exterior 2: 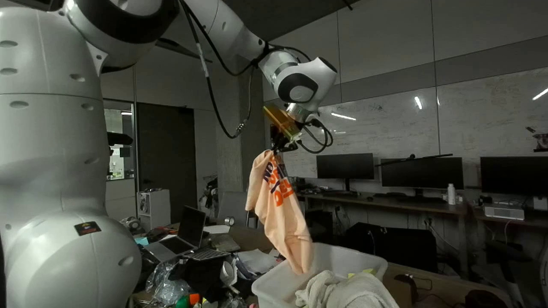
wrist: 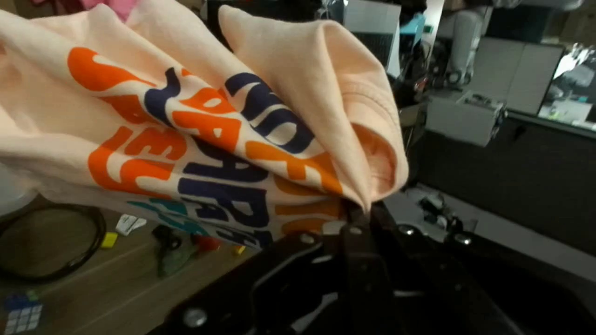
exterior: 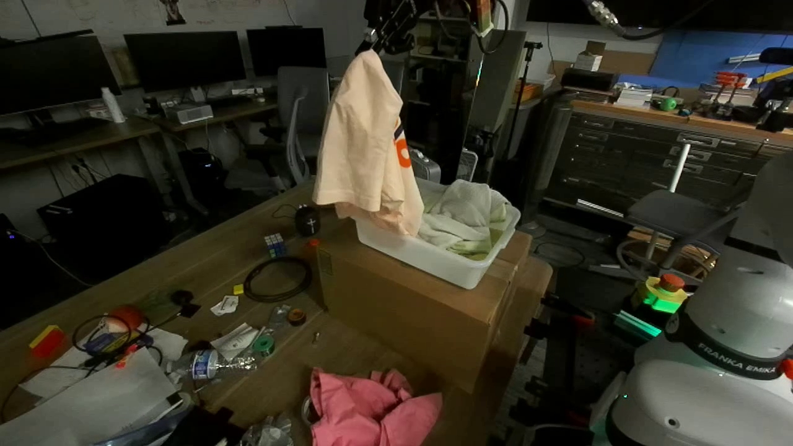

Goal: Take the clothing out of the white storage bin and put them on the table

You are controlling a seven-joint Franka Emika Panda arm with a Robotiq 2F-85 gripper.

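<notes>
Black gripper (wrist: 366, 218) up close in wrist view, jaws pressed together with hardly any gap, pinching a fold of peach shirt (wrist: 209, 130) next to a hemmed opening. Orange, navy and teal lettering on shirt, partly lost in creases. Shirt hangs from the grip, lower end down at the white bin (exterior: 427, 259), overlapping its rim in both exterior views; touching it or not, can't tell. Gripper itself well above bin.

Bin upright on top of a cardboard box (exterior: 403, 303), box on the wooden table (exterior: 334, 353). Inside bin: white towel (exterior: 461, 210) in a loose heap, yellow-green cloth (exterior: 477, 251) showing beside and under it. Pink garment (exterior: 375, 409) crumpled on the table in front of the box, near but apart, bottom cut off by the frame in an exterior view.

Also on table: puzzle cube (exterior: 274, 245), coiled black cable (exterior: 272, 299) near it, plastic bottle (exterior: 207, 364) on its side, white papers (exterior: 111, 393), green tape roll (exterior: 265, 350) by the bottle. Laptop (exterior 2: 190, 226), screen up, among more clutter in an exterior view.

White robot arm (exterior 2: 51, 154) big at frame edge, reaching across to gripper. Red stop button (exterior: 671, 282) near the arm. Monitors (exterior: 184, 65) on desks (exterior: 93, 137) at the back, grey office chair (exterior: 303, 99) near them.
</notes>
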